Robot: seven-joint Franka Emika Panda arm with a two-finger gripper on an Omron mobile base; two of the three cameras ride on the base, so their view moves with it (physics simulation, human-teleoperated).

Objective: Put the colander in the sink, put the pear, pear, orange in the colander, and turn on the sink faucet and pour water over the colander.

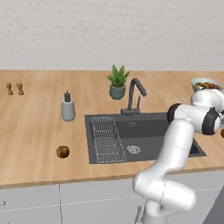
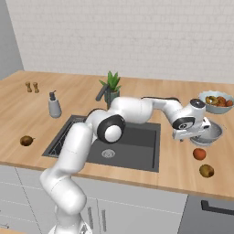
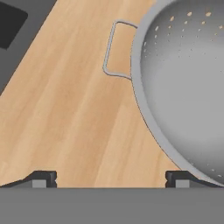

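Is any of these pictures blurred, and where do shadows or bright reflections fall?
Left base view: sharp, even light, no glare, the sink dark. Right base view: equally sharp, with soft shade in the sink under the arm. Hand view: the colander is sharp, with a smooth grey gradient inside, no hard highlight, and a thin shadow at its rim.

A rendered home kitchen: long wooden table (image 1: 32,122) w/ a dark recessed sink (image 1: 155,136), wire rack (image 1: 106,138) inside it & a tall dark faucet (image 1: 134,94) behind, white brick wall at the back, pale grey cabinet fronts (image 1: 79,206) below. Typical kitchen bits sit around: soap dispenser (image 1: 68,107), potted plant (image 1: 117,81), salt & pepper shakers (image 1: 14,88), a bowl of fruit (image 2: 217,101), a metal colander (image 3: 183,87), plus loose fruit, e.g. a pear (image 1: 62,151) & an orange (image 2: 199,153).
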